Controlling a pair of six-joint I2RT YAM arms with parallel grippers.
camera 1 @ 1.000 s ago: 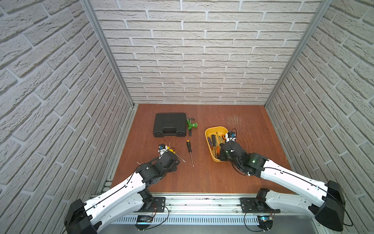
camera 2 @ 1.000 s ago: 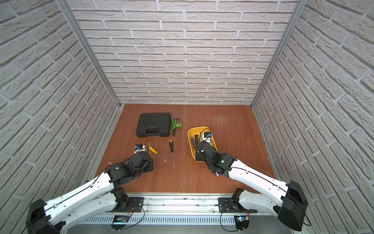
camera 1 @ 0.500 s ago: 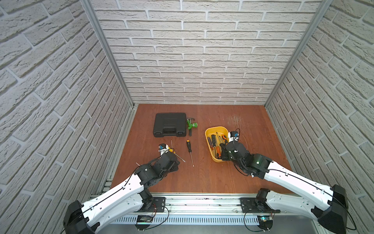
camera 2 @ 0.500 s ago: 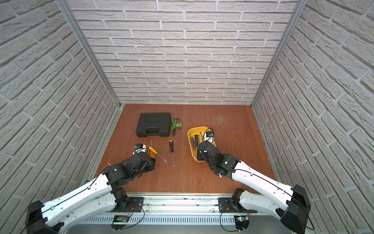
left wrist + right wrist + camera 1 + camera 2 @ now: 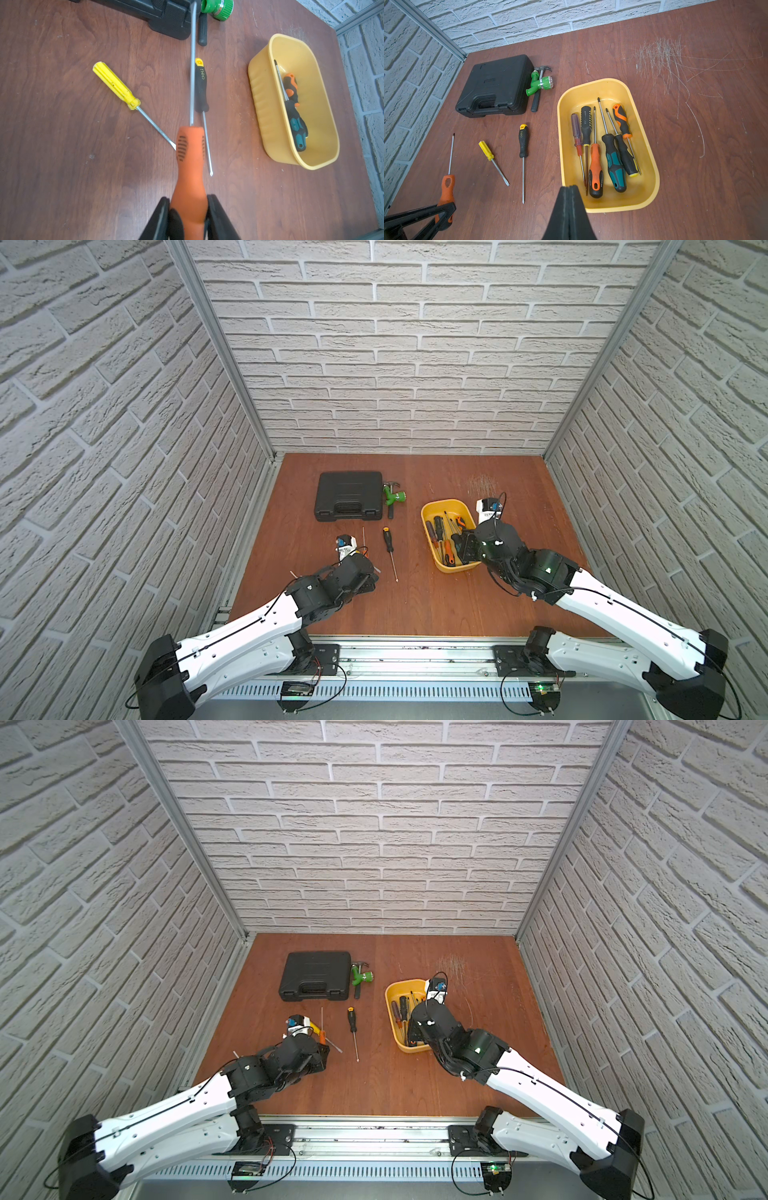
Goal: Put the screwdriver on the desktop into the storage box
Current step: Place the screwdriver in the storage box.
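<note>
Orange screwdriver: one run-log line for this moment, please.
left tool: shut on orange screwdriver | right tool: shut, empty | storage box: six screwdrivers

Cropped at the left wrist view's edge: most of the black tool case [image 5: 166, 14], part of the green nozzle [image 5: 218, 6], butt of the orange screwdriver [image 5: 190, 162]. In both top views, buried under the left arm [image 5: 291, 1052]: part of the yellow screwdriver [image 5: 314, 1028]; under the right arm [image 5: 436, 1023], part of the storage box [image 5: 405, 983].

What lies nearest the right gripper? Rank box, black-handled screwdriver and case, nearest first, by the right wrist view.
1. Box, right at the gripper's tips.
2. Black-handled screwdriver, loose beside the box.
3. Case, farthest back, beyond the screwdriver.
</note>
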